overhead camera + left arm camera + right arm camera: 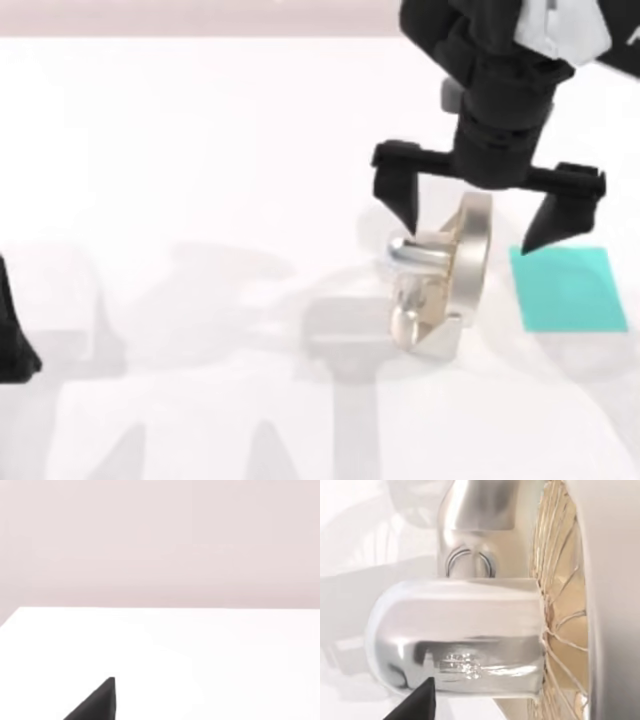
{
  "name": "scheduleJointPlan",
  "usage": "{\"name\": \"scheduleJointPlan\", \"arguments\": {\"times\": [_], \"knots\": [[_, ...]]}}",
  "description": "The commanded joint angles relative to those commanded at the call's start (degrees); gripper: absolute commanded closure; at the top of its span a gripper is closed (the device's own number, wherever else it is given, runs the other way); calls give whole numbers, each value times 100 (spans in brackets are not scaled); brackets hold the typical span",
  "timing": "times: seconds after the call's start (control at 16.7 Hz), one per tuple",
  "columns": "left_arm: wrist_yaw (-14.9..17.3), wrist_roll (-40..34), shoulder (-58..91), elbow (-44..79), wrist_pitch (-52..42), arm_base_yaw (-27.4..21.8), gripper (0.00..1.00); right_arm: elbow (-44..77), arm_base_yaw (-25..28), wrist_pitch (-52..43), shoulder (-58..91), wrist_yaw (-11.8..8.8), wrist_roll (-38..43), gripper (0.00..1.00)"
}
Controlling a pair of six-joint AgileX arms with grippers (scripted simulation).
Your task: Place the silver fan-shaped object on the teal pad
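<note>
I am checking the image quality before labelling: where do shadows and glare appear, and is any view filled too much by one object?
Top view: soft grey shadows lie on the table left of and below the silver fan-shaped object, under the open right gripper; its knob shows glare. Right wrist view: the fan nearly fills the frame, with bright reflections. Left wrist view: plain, mostly bare table.

My right gripper straddles the upright shiny silver fan-shaped object, fingers spread. The flat teal square pad lies unobstructed beside it on the white table.
</note>
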Motion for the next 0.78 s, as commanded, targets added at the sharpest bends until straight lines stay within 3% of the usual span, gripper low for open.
{"name": "scheduleJointPlan", "arguments": {"times": [0.24, 0.78], "knots": [[0, 0, 0, 0, 0, 0, 0, -38, 2, 38, -2, 0, 2, 0], [0, 0, 0, 0, 0, 0, 0, -38, 2, 38, -2, 0, 2, 68]]}}
